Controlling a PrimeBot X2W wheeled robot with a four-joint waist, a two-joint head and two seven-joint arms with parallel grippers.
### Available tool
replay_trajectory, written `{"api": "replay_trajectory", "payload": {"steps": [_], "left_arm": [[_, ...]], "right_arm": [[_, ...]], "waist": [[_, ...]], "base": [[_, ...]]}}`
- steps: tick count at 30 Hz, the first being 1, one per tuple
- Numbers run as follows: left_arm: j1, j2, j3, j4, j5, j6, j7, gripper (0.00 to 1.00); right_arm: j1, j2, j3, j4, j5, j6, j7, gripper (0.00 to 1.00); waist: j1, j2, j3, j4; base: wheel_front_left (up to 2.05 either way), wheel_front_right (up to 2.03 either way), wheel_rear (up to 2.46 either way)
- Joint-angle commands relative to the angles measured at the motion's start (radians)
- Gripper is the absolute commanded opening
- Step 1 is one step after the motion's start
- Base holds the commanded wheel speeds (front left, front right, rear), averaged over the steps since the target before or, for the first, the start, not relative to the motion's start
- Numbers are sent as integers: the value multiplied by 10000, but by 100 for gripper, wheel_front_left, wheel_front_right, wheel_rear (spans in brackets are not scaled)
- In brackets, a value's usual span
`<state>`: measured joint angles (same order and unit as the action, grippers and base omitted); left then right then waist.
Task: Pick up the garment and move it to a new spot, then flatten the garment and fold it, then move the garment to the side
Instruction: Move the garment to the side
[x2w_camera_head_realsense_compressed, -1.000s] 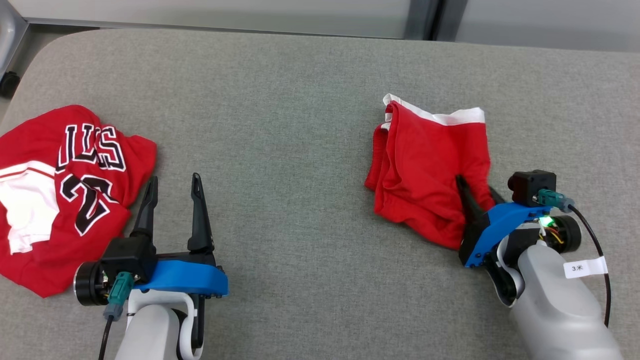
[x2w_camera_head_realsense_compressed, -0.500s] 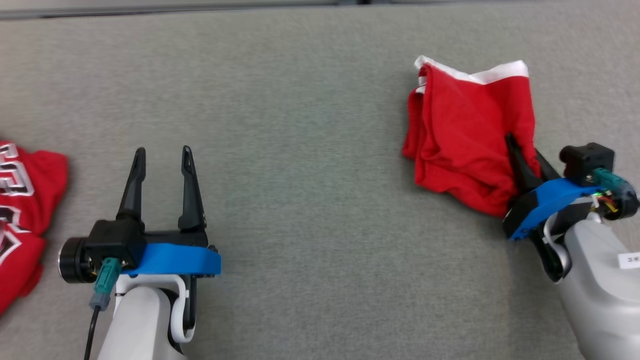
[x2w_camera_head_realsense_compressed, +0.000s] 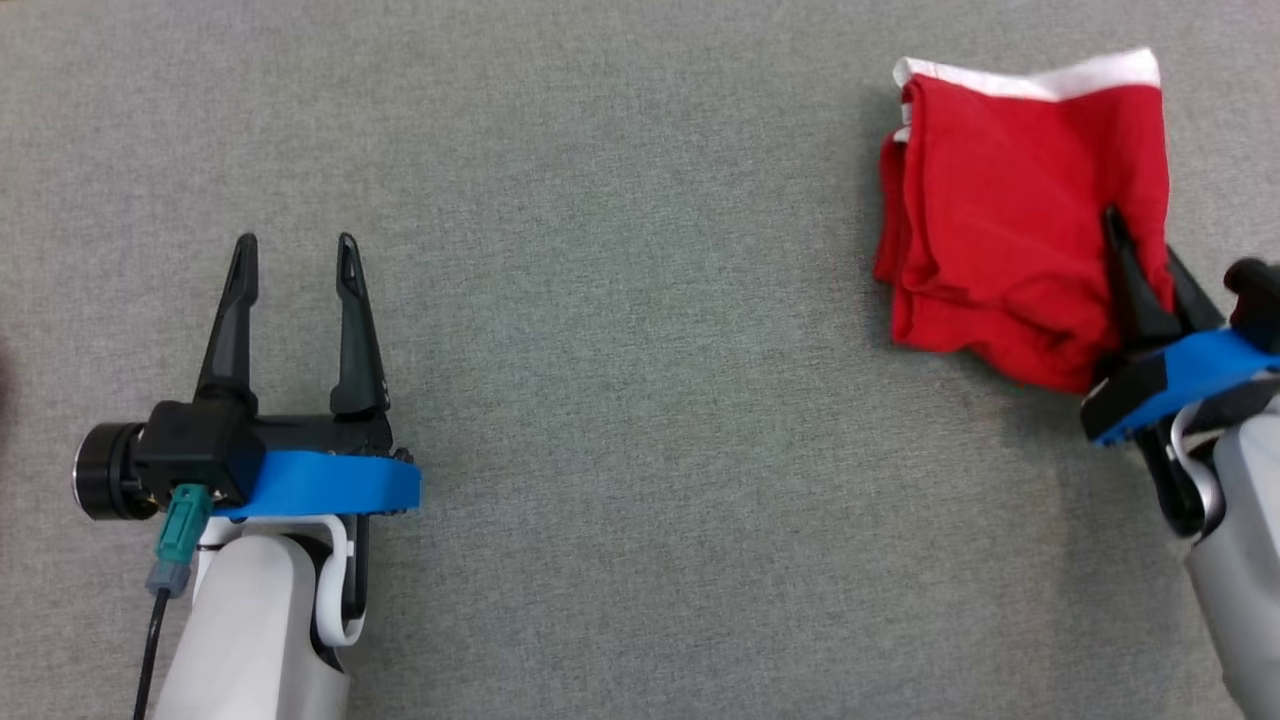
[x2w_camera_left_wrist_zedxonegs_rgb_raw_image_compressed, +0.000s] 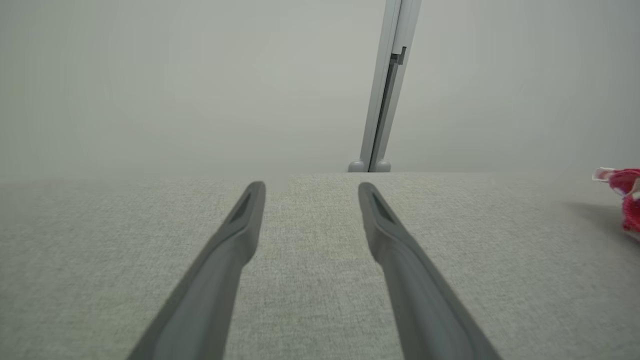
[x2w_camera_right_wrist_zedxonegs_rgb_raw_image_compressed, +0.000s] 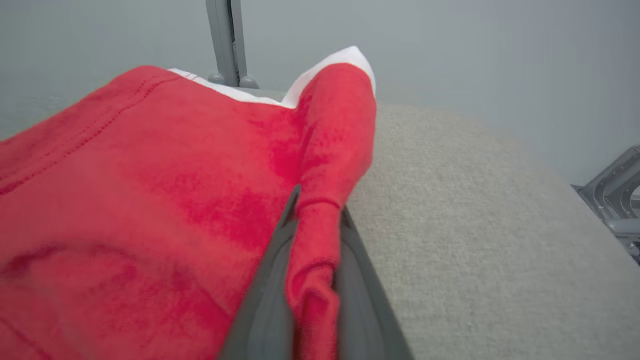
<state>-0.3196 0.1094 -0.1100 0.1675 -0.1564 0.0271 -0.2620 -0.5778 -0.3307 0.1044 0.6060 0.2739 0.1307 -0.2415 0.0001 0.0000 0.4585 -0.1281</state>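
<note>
Now, head view: the garment (x2w_camera_head_realsense_compressed: 1010, 200) is folded at the upper right of the surface (x2w_camera_head_realsense_compressed: 640, 300), its lower right edge clamped in the right claw (x2w_camera_head_realsense_compressed: 1140, 240); the left claw (x2w_camera_head_realsense_compressed: 295, 245) gapes at lower left. Left wrist view: garment at the right edge. Right wrist view: fingers (x2w_camera_right_wrist_zedxonegs_rgb_raw_image_compressed: 260, 310) pinch a red fold.
</note>
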Motion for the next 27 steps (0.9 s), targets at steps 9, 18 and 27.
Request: {"api": "replay_trajectory", "payload": {"steps": [9, 18, 27], "left_arm": [[-303, 196, 63, -469, 102, 154, -26, 100], [-620, 293, -48, -836, 134, 180, 51, 100], [-816, 301, -173, -951, 150, 210, 102, 100]], "right_arm": [[-1587, -982, -4, -759, -356, 2, 1174, 0], [-2986, -2470, -284, 8, -181, 2, 1825, 0], [-4098, -3142, -200, 1298, -129, 2, 2121, 0]], "waist": [[-1, 0, 660, 303], [-1, 0, 1336, 626], [-1, 0, 1678, 828]], "base": [[0, 0, 0], [0, 0, 0], [0, 0, 0]]}}
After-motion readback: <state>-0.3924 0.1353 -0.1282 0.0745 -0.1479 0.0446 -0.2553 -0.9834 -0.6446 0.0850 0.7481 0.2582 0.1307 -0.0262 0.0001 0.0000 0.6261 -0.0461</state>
